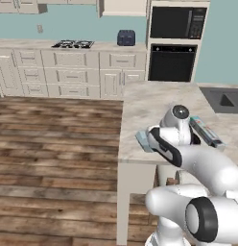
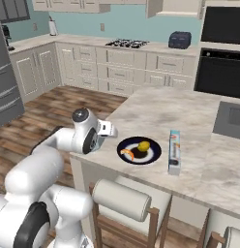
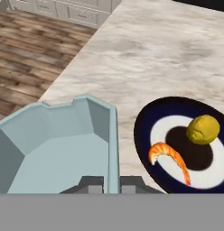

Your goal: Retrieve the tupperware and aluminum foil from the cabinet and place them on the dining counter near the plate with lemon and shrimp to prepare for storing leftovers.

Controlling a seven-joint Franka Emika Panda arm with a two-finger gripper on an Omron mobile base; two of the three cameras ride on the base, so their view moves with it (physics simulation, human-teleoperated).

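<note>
The task looks mostly done. The aluminum foil (image 2: 174,151) already lies flat on the dining counter (image 2: 189,114), on the far side of the plate with lemon and shrimp (image 2: 139,150) from the pincer, close beside the plate but not touching it. What remains is the tupperware (image 3: 59,144): the gripper (image 3: 111,184) is pressed tight on the tub's right wall, one fingertip inside the rim and one outside, so the open tub sits directly ahead of the pincer and a little to its left in the hand view. The plate lies ahead and to the right of the pincer, just beside the tub's right wall, with the shrimp (image 3: 170,158) nearer the fingers than the lemon (image 3: 203,129). In the left base view the tub's pale corner (image 1: 142,140) shows at the counter's near edge beside the wrist. Whether the tub's base already rests on the marble or hangs just above it cannot be told, since the arm hides its underside in both base views. By this reading, the step left is to settle the tub on the counter beside the plate, let go, and draw the hand away.
</note>
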